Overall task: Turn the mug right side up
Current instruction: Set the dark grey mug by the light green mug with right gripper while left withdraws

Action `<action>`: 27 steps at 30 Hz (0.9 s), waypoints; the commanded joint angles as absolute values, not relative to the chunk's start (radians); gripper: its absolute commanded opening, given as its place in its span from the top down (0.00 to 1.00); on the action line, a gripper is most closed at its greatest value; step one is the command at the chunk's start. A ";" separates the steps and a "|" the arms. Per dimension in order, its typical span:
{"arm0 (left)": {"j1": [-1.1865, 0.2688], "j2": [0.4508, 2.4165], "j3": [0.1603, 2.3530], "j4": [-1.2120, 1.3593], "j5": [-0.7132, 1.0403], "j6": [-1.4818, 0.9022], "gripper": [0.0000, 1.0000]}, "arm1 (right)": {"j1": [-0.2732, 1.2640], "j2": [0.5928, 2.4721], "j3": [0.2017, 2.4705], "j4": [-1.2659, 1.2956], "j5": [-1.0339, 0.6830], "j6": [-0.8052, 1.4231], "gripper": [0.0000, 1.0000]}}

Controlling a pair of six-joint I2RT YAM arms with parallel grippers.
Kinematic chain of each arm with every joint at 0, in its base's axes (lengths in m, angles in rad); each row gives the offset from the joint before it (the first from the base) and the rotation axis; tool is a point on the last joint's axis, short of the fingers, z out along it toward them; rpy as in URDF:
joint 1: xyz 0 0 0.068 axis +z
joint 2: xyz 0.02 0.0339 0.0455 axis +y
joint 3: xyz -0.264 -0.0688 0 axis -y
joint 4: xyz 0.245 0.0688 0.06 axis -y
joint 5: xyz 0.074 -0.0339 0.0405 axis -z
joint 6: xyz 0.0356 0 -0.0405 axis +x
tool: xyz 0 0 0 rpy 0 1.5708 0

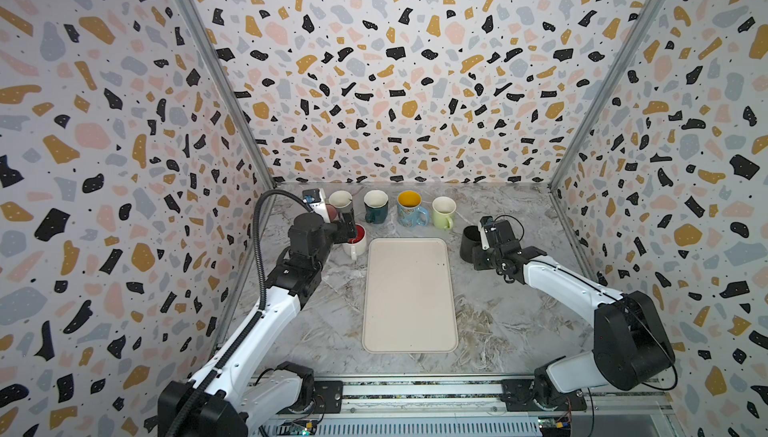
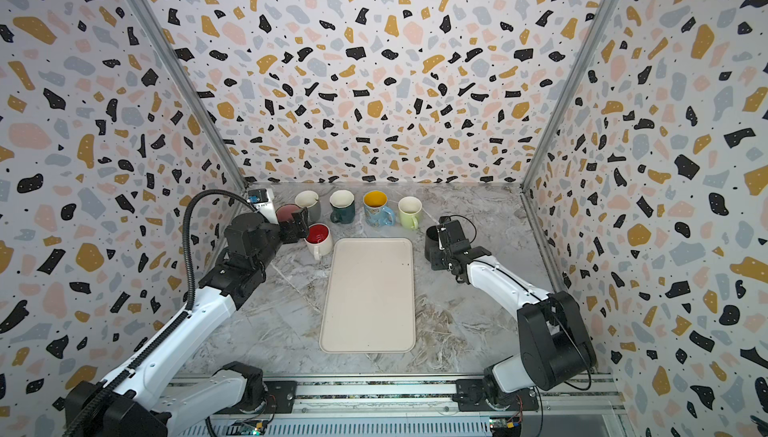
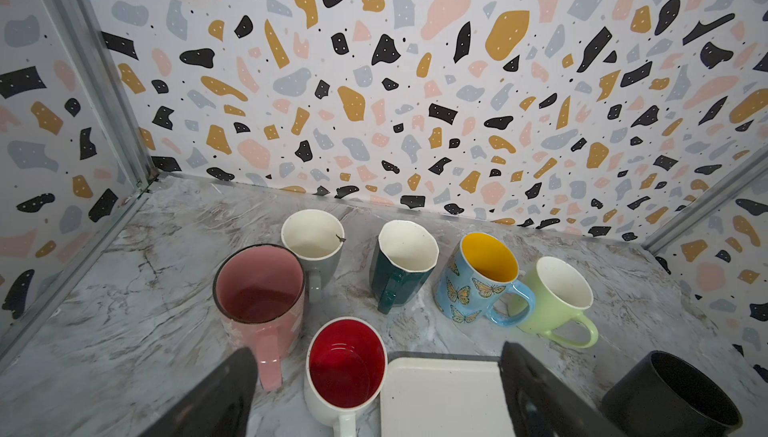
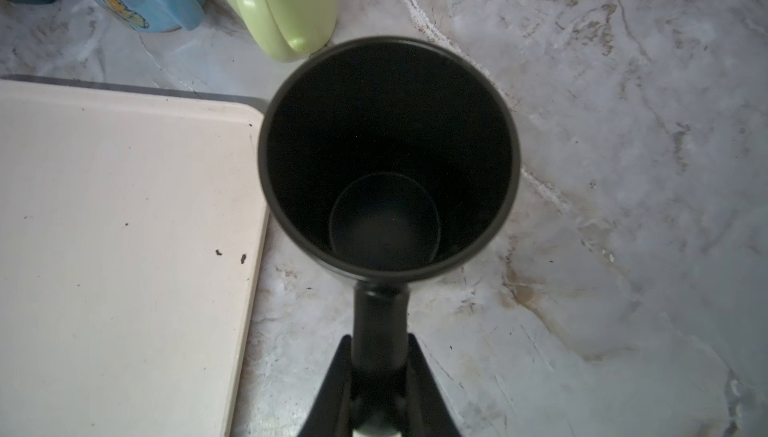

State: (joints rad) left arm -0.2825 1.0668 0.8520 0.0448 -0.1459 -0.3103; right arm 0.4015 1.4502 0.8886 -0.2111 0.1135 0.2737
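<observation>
The matte black cylindrical mug point(image 1: 469, 243) stood mouth-up on the marbled grey counter point(image 1: 498, 318), right of centre in both top views, beside the cream rectangular tray point(image 1: 409, 298). The right gripper point(image 4: 380, 352) pinched its handle point(image 4: 380, 318); the left gripper point(image 3: 374, 347) gaped wide, empty. Best next: confirm the base sat flat, then release without nudging the handle.

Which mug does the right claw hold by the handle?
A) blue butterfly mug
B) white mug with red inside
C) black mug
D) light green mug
C: in the right wrist view the right claw is closed on the handle of the black mug.
</observation>
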 commanded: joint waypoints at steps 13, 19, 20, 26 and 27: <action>-0.261 1.049 0.856 0.079 -0.103 -0.320 0.04 | 0.403 1.465 0.821 0.042 0.173 0.301 1.00; -0.260 1.045 0.854 0.078 -0.098 -0.324 0.04 | 0.403 1.499 0.816 0.048 0.173 0.294 1.00; -0.260 1.042 0.852 0.078 -0.099 -0.323 0.04 | 0.403 1.504 0.816 0.047 0.172 0.294 1.00; -0.260 1.037 0.848 0.081 -0.104 -0.318 0.03 | 0.406 1.514 0.810 0.052 0.167 0.296 0.92; -0.260 1.037 0.848 0.080 -0.104 -0.316 0.03 | 0.407 1.516 0.810 0.052 0.167 0.297 0.89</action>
State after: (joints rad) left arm -0.2684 1.0546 0.8516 0.0452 -0.1108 -0.3164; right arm 0.4015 1.5177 0.8093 0.0124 0.1524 0.2897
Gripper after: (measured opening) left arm 0.969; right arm 0.187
